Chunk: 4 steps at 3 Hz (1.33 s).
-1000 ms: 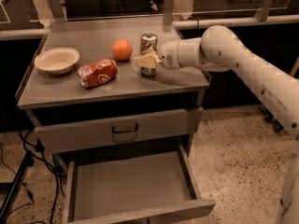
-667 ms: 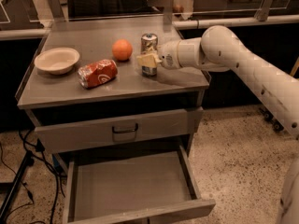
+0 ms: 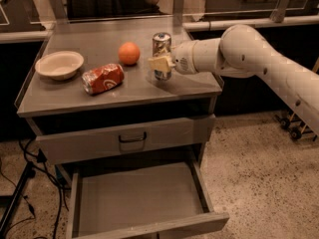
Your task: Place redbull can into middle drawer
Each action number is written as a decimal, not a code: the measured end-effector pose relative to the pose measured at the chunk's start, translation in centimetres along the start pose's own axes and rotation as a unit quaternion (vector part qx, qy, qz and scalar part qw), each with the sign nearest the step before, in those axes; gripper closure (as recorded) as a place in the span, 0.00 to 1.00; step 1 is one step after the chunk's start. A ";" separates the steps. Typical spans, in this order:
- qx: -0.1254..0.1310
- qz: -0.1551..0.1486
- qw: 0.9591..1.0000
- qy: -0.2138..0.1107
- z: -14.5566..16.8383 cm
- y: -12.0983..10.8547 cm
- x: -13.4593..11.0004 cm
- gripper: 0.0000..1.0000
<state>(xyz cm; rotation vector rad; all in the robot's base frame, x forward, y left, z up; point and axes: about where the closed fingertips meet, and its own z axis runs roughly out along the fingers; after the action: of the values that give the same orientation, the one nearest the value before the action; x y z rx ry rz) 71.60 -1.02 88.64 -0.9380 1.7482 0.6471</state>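
The redbull can (image 3: 162, 43) is upright just above the grey counter (image 3: 124, 91), right of centre. My gripper (image 3: 161, 63) reaches in from the right on the white arm and is shut around the can's middle. One cream finger (image 3: 158, 63) lies across the can's front, and the can's base is just off the counter. The middle drawer (image 3: 134, 203) is pulled open below, with a bare grey floor and nothing in it.
An orange fruit (image 3: 129, 53) sits left of the can. A red-orange soda can (image 3: 103, 78) lies on its side, and a white bowl (image 3: 59, 64) is at the counter's left. A closed drawer front with a dark handle (image 3: 132, 138) is above the open drawer. Cables (image 3: 20, 193) trail at the lower left.
My gripper has shifted slightly right and up onto the can. The other objects and the drawer have not moved.
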 end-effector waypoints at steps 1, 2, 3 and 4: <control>0.032 0.009 0.999 -0.009 -3.4 2.7 -1.1 1.00; 0.064 0.028 0.997 -0.018 -6.3 6.0 -1.2 1.00; 0.097 0.046 0.994 -0.029 -8.7 8.6 -0.7 1.00; 0.103 0.049 0.993 -0.029 -9.1 8.9 -0.4 1.00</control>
<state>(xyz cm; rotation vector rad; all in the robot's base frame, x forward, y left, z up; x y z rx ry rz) 59.53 -3.10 92.13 -0.6893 1.7800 0.5396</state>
